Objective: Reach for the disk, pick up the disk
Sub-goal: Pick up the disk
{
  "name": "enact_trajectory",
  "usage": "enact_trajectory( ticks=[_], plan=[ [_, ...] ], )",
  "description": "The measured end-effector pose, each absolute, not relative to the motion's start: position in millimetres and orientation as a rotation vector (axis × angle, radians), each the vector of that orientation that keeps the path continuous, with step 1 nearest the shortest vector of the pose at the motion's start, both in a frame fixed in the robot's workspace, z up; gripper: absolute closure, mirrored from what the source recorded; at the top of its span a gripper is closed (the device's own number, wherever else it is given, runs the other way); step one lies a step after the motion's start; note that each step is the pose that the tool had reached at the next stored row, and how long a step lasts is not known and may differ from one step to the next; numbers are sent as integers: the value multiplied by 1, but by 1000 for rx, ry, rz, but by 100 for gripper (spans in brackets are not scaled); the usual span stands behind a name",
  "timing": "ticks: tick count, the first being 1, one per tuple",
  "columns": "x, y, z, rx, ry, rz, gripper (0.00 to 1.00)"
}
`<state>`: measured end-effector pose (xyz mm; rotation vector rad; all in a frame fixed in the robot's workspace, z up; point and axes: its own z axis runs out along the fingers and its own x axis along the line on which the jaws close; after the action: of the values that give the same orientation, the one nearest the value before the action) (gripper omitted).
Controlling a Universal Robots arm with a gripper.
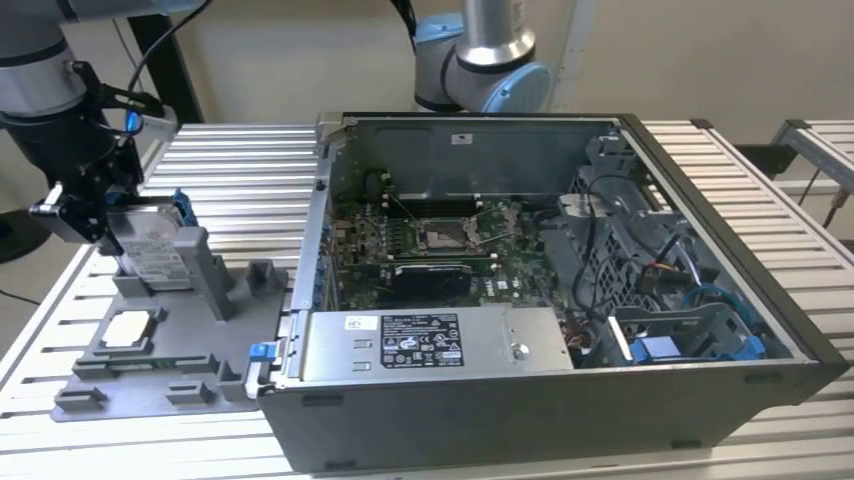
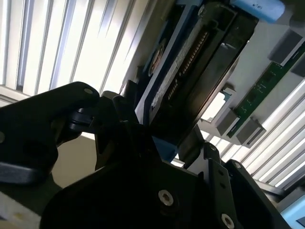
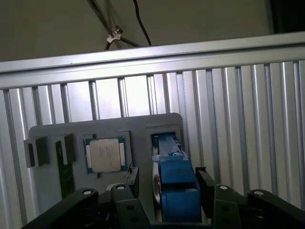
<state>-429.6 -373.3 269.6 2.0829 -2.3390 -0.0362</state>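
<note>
End effector (image 3: 167,174) straddles the disk (image 3: 174,204) — stood on edge in a slot of the grey fixture (image 1: 187,350) on the counter (image 1: 240,165), presumably exposing both faces — clamped or not, cannot tell.

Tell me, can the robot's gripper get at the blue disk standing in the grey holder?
Probably yes. The gripper hangs right over the disk with one finger on each side, and nothing sits between them. The disk stands on edge in the grey holder, so its sides look free to pinch.

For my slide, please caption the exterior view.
Arm's tool at the disk standing in a grey fixture, beside an open computer case.
</note>
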Motion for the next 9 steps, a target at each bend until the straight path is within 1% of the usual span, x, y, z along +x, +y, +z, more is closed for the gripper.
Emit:
enact_trajectory(
  ticks=[9],
  plan=[
    [-430,-373,266,2084,-2338,-36,0]
  ],
)
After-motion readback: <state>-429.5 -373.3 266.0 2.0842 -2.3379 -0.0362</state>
